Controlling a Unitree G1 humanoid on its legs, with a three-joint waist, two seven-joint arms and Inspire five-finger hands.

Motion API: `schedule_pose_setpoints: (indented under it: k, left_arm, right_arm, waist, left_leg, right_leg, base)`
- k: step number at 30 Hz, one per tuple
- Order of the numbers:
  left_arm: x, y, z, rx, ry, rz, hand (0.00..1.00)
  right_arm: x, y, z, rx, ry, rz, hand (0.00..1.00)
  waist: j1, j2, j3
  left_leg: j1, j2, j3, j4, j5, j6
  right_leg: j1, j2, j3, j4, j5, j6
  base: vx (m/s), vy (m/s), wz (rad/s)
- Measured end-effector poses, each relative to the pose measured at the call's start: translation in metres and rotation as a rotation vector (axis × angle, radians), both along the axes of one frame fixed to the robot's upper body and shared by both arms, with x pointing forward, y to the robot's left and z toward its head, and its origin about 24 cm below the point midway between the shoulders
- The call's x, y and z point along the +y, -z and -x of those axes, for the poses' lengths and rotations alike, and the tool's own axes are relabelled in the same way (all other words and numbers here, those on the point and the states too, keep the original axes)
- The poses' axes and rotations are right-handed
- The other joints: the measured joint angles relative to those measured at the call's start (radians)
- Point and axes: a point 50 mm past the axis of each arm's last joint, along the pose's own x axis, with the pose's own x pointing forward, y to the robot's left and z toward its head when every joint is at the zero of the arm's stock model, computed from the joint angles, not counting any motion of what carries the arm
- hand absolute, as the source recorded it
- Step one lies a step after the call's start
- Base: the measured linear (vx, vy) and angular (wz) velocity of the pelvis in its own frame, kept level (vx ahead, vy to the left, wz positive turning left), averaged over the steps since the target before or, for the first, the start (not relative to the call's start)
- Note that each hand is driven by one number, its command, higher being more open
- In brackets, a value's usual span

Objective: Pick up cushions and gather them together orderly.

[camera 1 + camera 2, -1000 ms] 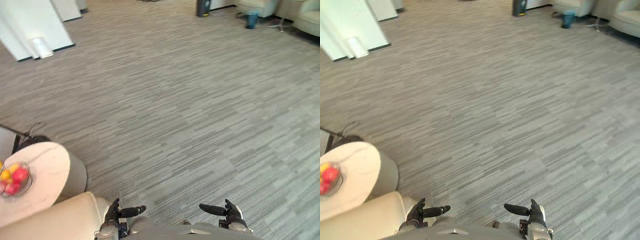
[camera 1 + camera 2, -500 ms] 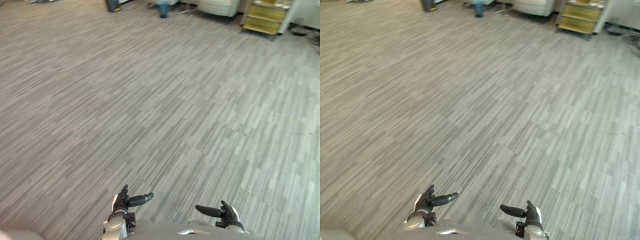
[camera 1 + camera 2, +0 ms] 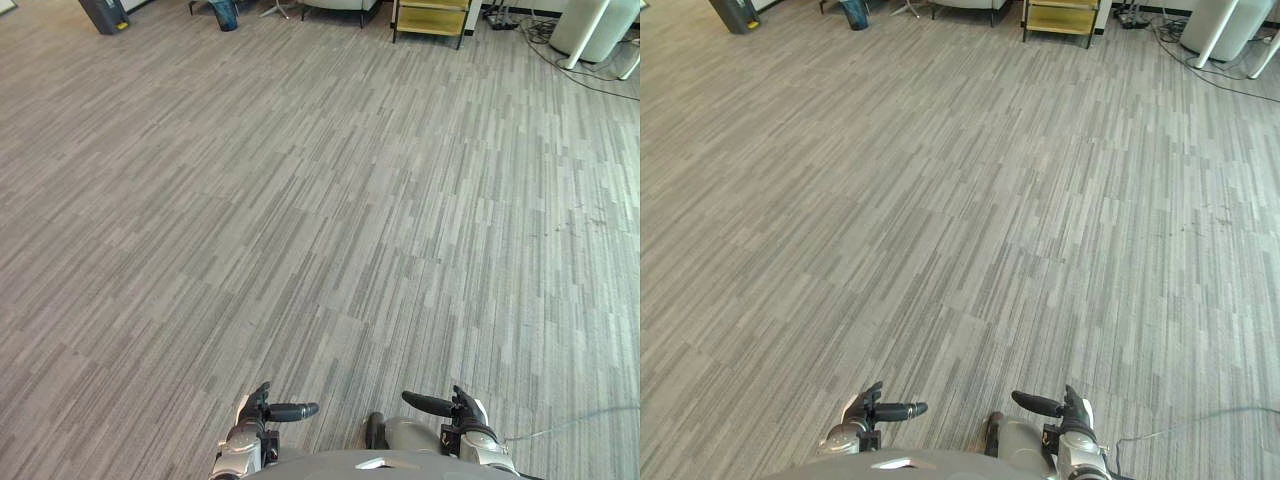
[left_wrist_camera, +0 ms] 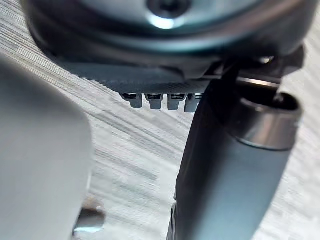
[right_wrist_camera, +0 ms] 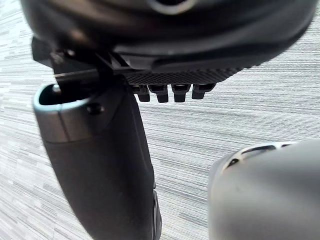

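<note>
My left hand (image 3: 262,415) and right hand (image 3: 455,408) hang low over the grey floor (image 3: 330,200), fingers relaxed and apart, holding nothing. Where the cushions are I cannot tell; I judge the gathering not yet started.

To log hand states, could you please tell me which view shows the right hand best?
The right wrist view: the right hand is close up, thumb straight, holding nothing. Both eye views show it small at the lower edge.
</note>
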Motion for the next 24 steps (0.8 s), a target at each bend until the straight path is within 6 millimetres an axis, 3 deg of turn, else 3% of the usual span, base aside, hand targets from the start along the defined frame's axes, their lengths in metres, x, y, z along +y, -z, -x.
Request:
schedule_pose_setpoints:
  k: [2,4,5,6,7,9,10,11,13,14,15,16,17,19,20,22,23,24]
  left_arm:
    - [0.001,-0.004,-0.006,-0.035,0.004,-0.009,1.0]
    - [0.002,-0.006,-0.009,-0.054,0.009,-0.013,1.0]
    - [0.001,-0.006,-0.01,-0.057,0.01,-0.013,1.0]
    - [0.002,-0.007,-0.012,-0.06,0.01,-0.014,1.0]
    - [0.003,-0.008,-0.013,-0.068,0.009,-0.017,1.0]
    - [0.004,-0.009,-0.016,-0.083,0.008,-0.025,1.0]
    - [0.005,-0.009,-0.016,-0.078,0.016,-0.026,1.0]
    - [0.009,-0.009,-0.015,-0.072,0.026,-0.041,1.0]
    - [0.012,-0.009,-0.015,-0.073,0.022,-0.045,1.0]
    - [0.016,-0.009,-0.013,-0.062,0.022,-0.056,1.0]
    - [0.016,-0.008,-0.013,-0.057,0.025,-0.057,1.0]
    - [0.016,-0.007,-0.012,-0.045,0.034,-0.058,1.0]
    - [0.018,-0.004,-0.008,-0.018,0.045,-0.064,1.0]
    - [0.017,-0.002,-0.003,0.006,0.046,-0.064,1.0]
    - [0.016,-0.001,-0.002,0.017,0.057,-0.065,1.0]
    - [0.014,-0.001,-0.002,0.016,0.067,-0.063,1.0]
    - [0.013,0.001,0.0,0.033,0.067,-0.056,1.0]
    - [0.013,0.001,0.0,0.033,0.067,-0.056,1.0]
  right_arm:
    - [0.004,0.001,0.002,0.007,-0.01,-0.01,1.0]
    - [0.004,0.002,0.002,0.013,-0.005,-0.012,1.0]
    - [0.006,0.003,0.004,0.027,-0.001,-0.018,1.0]
    - [0.006,0.003,0.004,0.033,0.0,-0.019,1.0]
    - [0.007,0.004,0.006,0.042,0.002,-0.023,1.0]
    - [0.008,0.005,0.009,0.053,-0.002,-0.023,1.0]
    - [0.012,0.006,0.009,0.058,-0.009,-0.032,1.0]
    - [0.016,0.007,0.006,0.054,-0.014,-0.043,1.0]
    - [0.022,0.008,0.011,0.064,-0.013,-0.06,1.0]
    - [0.022,0.009,0.014,0.07,-0.008,-0.067,1.0]
    - [0.021,0.009,0.013,0.064,-0.009,-0.066,1.0]
    - [0.021,0.007,0.01,0.048,-0.008,-0.064,1.0]
    - [0.02,0.005,0.005,0.022,-0.009,-0.061,1.0]
    - [0.018,0.003,0.002,0.0,-0.015,-0.052,1.0]
    - [0.019,0.002,-0.001,-0.016,-0.025,-0.05,1.0]
    - [0.018,0.0,-0.006,-0.04,-0.03,-0.045,1.0]
    - [0.016,-0.003,-0.014,-0.063,-0.035,-0.04,1.0]
    - [0.016,-0.003,-0.014,-0.063,-0.034,-0.04,1.0]
  waist:
    - [0.007,-0.01,0.003]
    - [0.012,-0.014,0.004]
    - [0.022,-0.016,0.004]
    - [0.027,-0.019,0.007]
    - [0.036,-0.029,0.014]
    - [0.063,-0.048,0.011]
    - [0.06,-0.059,0.005]
    - [0.05,-0.079,-0.001]
    - [0.051,-0.098,-0.006]
    - [0.054,-0.105,-0.01]
    - [0.052,-0.108,-0.009]
    - [0.043,-0.116,-0.003]
    - [0.029,-0.115,0.0]
    - [0.016,-0.113,-0.004]
    - [0.014,-0.105,0.001]
    - [0.009,-0.095,0.001]
    - [-0.006,-0.088,0.004]
    - [-0.007,-0.088,0.004]
  left_leg:
    - [-0.105,-0.024,0.042,-0.046,-0.047,0.01]
    - [-0.156,-0.069,0.07,-0.235,-0.06,0.016]
    - [-0.162,-0.122,0.072,-0.492,-0.043,0.015]
    - [-0.164,-0.143,0.066,-0.598,-0.016,0.018]
    - [-0.165,-0.176,0.057,-0.741,0.053,0.021]
    - [-0.145,-0.208,0.057,-0.822,0.217,0.023]
    - [-0.144,-0.219,0.058,-0.819,0.231,0.07]
    - [-0.141,-0.233,0.063,-0.811,0.217,0.087]
    - [-0.141,-0.239,0.077,-0.752,0.164,0.107]
    - [-0.081,-0.241,0.09,-0.7,0.078,0.119]
    - [-0.049,-0.244,0.092,-0.698,0.049,0.119]
    - [0.011,-0.253,0.091,-0.701,0.001,0.122]
    - [0.079,-0.261,0.084,-0.701,-0.041,0.126]
    - [0.16,-0.256,0.077,-0.728,-0.068,0.126]
    - [0.23,-0.239,0.075,-0.774,-0.079,0.121]
    - [0.275,-0.218,0.067,-0.809,-0.089,0.109]
    - [0.33,-0.177,0.045,-0.852,-0.11,0.085]
    - [0.331,-0.176,0.045,-0.854,-0.11,0.085]
  right_leg:
    - [0.072,0.002,0.001,-0.067,-0.004,0.004]
    - [0.11,0.001,0.008,-0.115,-0.002,0.015]
    - [0.143,-0.003,0.027,-0.15,-0.005,0.024]
    - [0.156,-0.005,0.036,-0.166,-0.008,0.03]
    - [0.182,-0.014,0.051,-0.186,-0.017,0.041]
    - [0.219,-0.034,0.105,-0.213,-0.037,0.075]
    - [0.224,-0.053,0.123,-0.21,-0.04,0.081]
    - [0.215,-0.071,0.13,-0.195,-0.04,0.084]
    - [0.189,-0.089,0.166,-0.101,-0.04,0.084]
    - [0.117,-0.104,0.197,0.178,-0.029,0.121]
    - [0.074,-0.111,0.192,0.304,-0.003,0.162]
    - [-0.021,-0.141,0.188,0.555,0.082,0.244]
    - [-0.106,-0.18,0.156,0.751,0.059,0.201]
    - [-0.171,-0.218,0.082,0.798,0.022,0.144]
    - [-0.221,-0.232,0.01,0.736,-0.025,0.111]
    - [-0.273,-0.225,-0.042,0.626,-0.041,0.1]
    - [-0.351,-0.168,-0.037,0.36,-0.015,0.12]
    - [-0.351,-0.166,-0.036,0.35,-0.013,0.12]
  base:
    - [0.31,-0.128,0.03]
    - [0.32,-0.051,-0.16]
    - [0.32,0.033,-0.28]
    - [0.5,0.068,-0.39]
    - [0.37,0.073,-0.42]
    - [0.62,0.135,-0.68]
    - [0.63,0.132,-0.46]
    - [0.4,0.072,-0.15]
    - [0.54,0.106,-0.14]
    - [0.59,0.136,-0.24]
    - [0.49,0.115,-0.27]
    - [0.46,0.085,-0.06]
    - [0.45,0.063,0.01]
    - [0.4,0.008,0.08]
    - [0.52,-0.049,0.09]
    - [0.49,-0.1,0.17]
    - [0.51,-0.194,0.24]
    - [0.54,-0.226,0.45]
